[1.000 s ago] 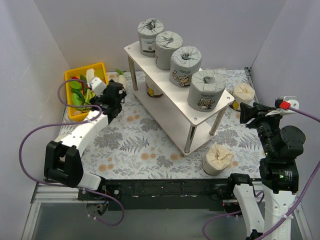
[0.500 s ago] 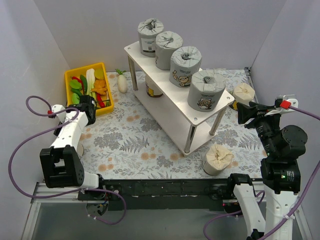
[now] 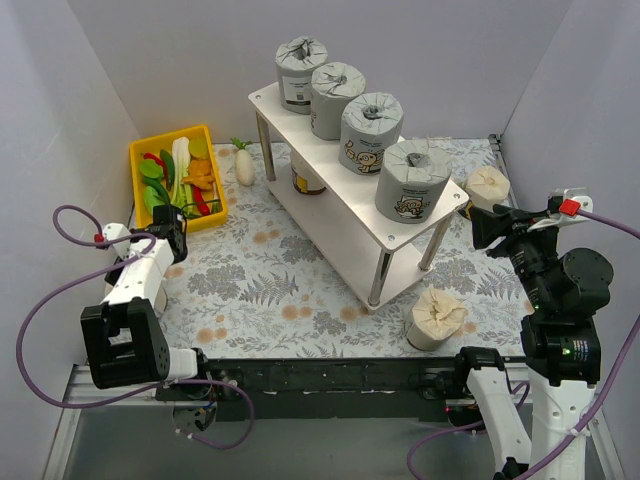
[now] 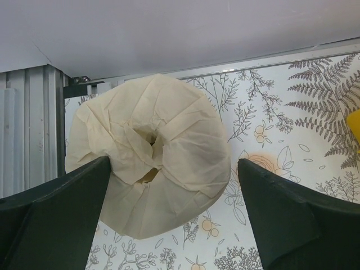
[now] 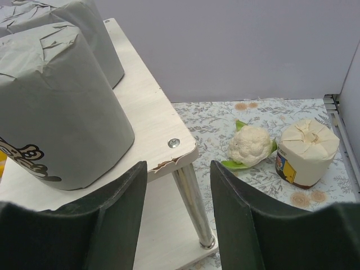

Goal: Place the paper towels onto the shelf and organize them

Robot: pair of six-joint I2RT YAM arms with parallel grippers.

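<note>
Pulled back from the yellow bin (image 3: 138, 152), the left gripper (image 4: 173, 163) is spread wide astride a cream roll (image 4: 169, 126), unclamped. The right gripper (image 5: 178, 164) is open, empty. Three cream rolls (image 3: 437, 318) are judged left on the table; four grey rolls (image 3: 371, 130) are set on the shelf (image 3: 335, 215).

The desk (image 3: 280, 270) has a pale cover printed with ferns and flowers. The shelf (image 3: 345, 240) stands on it on thin metal legs, running from far centre to near right. At far left sits a yellow bin (image 3: 140, 150) of vegetables, with a white radish (image 3: 244, 166) near it. One cream roll (image 3: 437, 318) stands near right. A second cream roll (image 3: 488, 186) stands far right, a cauliflower (image 5: 250, 144) just beside it. A third cream roll (image 4: 149, 183) stands at the desk's left edge.
</note>
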